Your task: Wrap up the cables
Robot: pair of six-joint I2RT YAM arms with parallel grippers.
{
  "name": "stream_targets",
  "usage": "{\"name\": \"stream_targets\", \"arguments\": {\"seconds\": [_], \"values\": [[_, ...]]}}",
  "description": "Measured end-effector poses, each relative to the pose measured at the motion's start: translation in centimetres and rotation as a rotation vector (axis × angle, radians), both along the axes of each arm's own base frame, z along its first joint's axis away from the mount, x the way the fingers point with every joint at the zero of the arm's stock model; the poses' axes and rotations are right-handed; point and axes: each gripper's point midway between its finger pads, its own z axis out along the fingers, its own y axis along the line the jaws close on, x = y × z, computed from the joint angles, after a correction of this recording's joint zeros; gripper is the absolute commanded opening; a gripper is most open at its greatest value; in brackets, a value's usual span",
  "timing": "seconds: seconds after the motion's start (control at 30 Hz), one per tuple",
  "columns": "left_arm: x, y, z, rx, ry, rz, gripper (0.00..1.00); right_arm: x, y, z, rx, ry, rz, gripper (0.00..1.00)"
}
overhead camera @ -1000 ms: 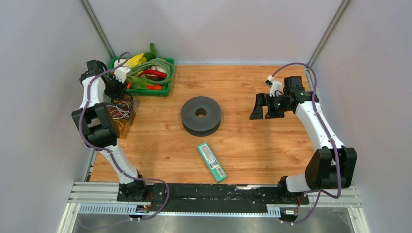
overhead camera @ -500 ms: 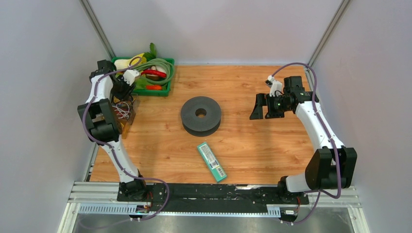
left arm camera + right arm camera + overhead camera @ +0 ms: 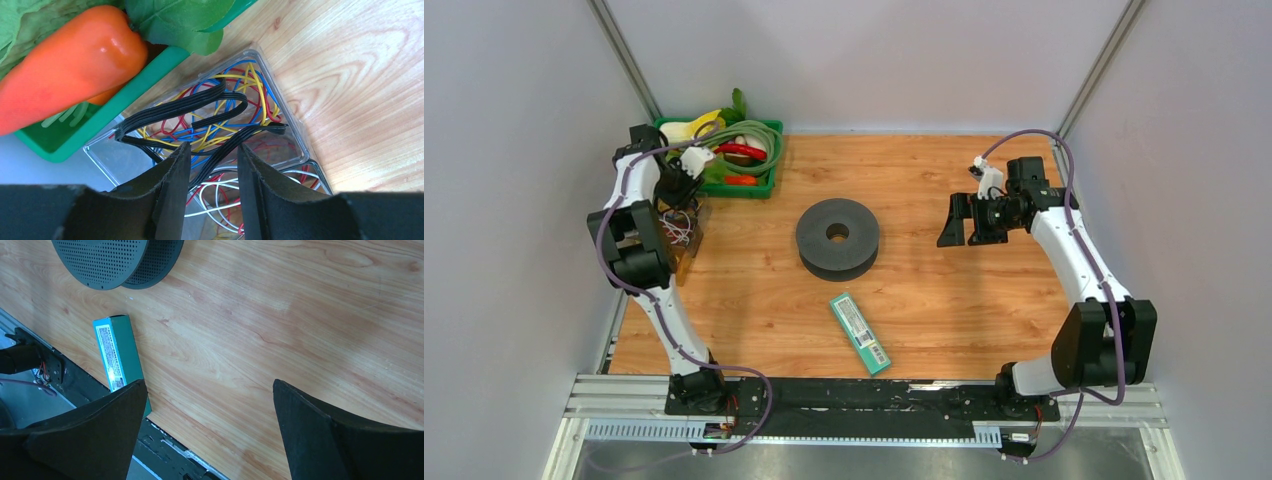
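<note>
The black cables (image 3: 200, 102) are a flat band of thin black strands, looped in a clear plastic box (image 3: 295, 135) over red, blue and yellow wires. My left gripper (image 3: 214, 147) is open just above the box, and one stretch of the black band runs between its fingers. In the top view the left gripper (image 3: 669, 190) is at the far left over the box (image 3: 679, 235). The dark grey spool (image 3: 837, 238) lies flat mid-table. My right gripper (image 3: 954, 220) is open and empty, hovering right of the spool (image 3: 115, 260).
A green tray (image 3: 769, 165) with toy vegetables stands at the back left, touching the clear box; an orange pepper (image 3: 70, 60) lies in it. A teal box (image 3: 860, 332) lies in front of the spool, and shows in the right wrist view (image 3: 116, 347).
My left arm has slightly lowered its gripper over the far end of the clear box. The right arm has not moved.
</note>
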Motion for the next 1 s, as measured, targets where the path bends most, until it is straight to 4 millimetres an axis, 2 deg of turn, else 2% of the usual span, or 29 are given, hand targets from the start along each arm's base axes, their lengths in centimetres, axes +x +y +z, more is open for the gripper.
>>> {"name": "stream_targets", "arguments": {"seconds": [0.13, 0.3, 0.8, 1.0], "values": [[0.4, 0.0, -0.1, 0.012, -0.004, -0.003, 0.46, 0.0, 0.0, -0.1, 0.001, 0.005, 0.001, 1.0], [1.1, -0.4, -0.2, 0.019, -0.02, -0.011, 0.38, 0.0, 0.1, -0.3, 0.005, 0.014, 0.003, 1.0], [1.7, -0.1, -0.3, 0.043, -0.042, -0.003, 0.0, 0.1, 0.1, -0.7, 0.006, 0.028, 0.004, 1.0], [1.3, 0.2, -0.5, 0.046, -0.035, 0.043, 0.0, 0.1, 0.1, -0.7, 0.006, 0.028, 0.004, 1.0]]}}
